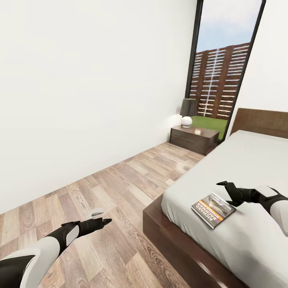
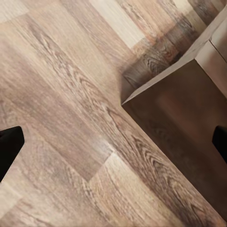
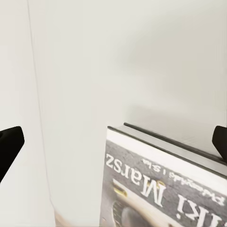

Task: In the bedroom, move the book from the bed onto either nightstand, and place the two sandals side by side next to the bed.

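Between the wide-spread, empty jaws of the right gripper (image 1: 227, 191) lies the thin paperback book (image 1: 213, 209) with its dark photo cover and orange band, flat on the light-grey mattress of the dark-framed bed (image 1: 256, 168), just below and ahead of the fingertips. I'd say the grasp will go best if the jaws drop low and straddle the book's edges squarely before closing. Over the wood-plank floor (image 1: 120, 188), the left gripper (image 1: 105, 221) holds nothing, its jaws spread too.

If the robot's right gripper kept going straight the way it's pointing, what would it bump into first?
Probably the book: the right gripper, open, points at it lying on the bed. Depth is unclear, so it might skim just over.
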You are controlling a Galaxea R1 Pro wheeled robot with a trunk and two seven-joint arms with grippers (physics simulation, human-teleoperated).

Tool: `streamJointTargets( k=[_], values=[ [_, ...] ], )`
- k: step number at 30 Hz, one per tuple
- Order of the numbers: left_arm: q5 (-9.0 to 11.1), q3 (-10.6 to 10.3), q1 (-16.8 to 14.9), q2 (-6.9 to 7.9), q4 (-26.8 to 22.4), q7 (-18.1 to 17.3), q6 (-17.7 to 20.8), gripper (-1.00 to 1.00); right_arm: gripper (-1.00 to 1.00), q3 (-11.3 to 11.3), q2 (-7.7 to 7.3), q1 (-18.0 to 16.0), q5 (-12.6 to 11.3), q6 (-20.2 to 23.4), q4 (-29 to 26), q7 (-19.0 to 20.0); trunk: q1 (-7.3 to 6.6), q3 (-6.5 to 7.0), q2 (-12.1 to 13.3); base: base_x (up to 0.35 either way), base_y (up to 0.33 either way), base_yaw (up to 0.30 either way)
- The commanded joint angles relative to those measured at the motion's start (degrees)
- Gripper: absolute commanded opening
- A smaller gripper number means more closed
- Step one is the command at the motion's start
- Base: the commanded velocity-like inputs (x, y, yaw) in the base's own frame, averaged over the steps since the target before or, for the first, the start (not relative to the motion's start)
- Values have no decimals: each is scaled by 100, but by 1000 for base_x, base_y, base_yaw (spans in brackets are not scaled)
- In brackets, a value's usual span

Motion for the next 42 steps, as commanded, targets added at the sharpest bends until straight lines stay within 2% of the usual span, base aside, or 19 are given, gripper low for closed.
streamJointTargets(
  k=[1, 22, 42],
  values=[
    [27, 44, -1, 0, -4, -19, 60, 100, 100, -1, -2, -3, 26, 22, -2, 25, -1, -6, -2, 0, 45, 0],
    [23, 44, -1, 0, -4, -19, 60, 100, 100, -1, -2, -3, 26, 22, -3, 25, -1, -6, -2, 0, 12, 0],
    [21, 44, -1, -8, -4, -19, 60, 100, 100, 0, -2, -3, 26, 22, -10, 25, -1, -6, -2, 0, 82, 0]
  ],
)
